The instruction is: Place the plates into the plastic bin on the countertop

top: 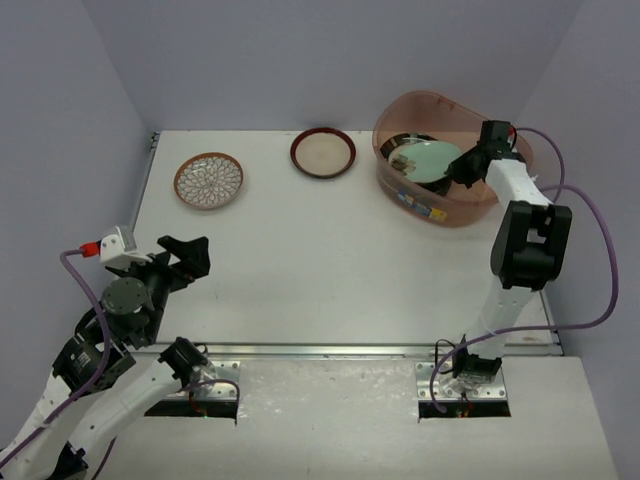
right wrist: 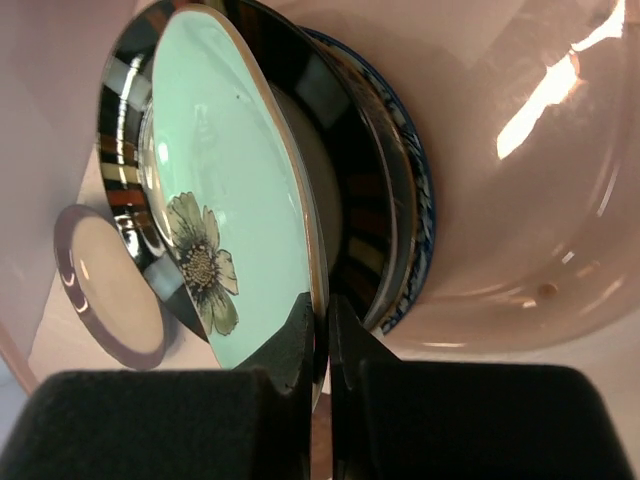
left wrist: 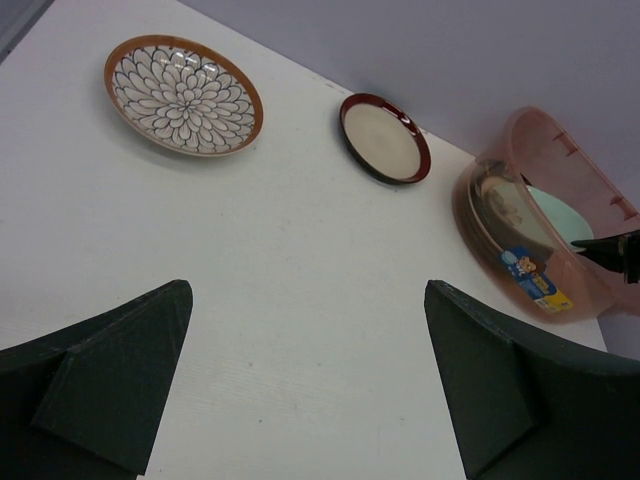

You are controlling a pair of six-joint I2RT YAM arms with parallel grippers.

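White countertop [top: 330,260] fills the view under lilac walls. At upper right, the right gripper [top: 470,165] is clenched on the rim of the mint plate [top: 432,158], which sits tilted on the stacked plates [right wrist: 385,190] inside the plastic bin [top: 430,97]. At lower left, the left gripper [top: 185,255] stands released and holds nothing.

Risk: on release, the tilted plate can slide and chip the stack. A finger snagged on withdrawal can drag the bin.

2 plates lie outside at top left: the floral plate [top: 209,180] and the red-rimmed plate [top: 323,153].

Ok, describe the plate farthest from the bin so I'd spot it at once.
On the white countertop, look along the far edge, left of the plastic bin. Two plates lie there; take the left one. This floral plate has an orange-brown rim and white petal pattern; its neighbour, the dark-red rimmed plate, is plain cream.
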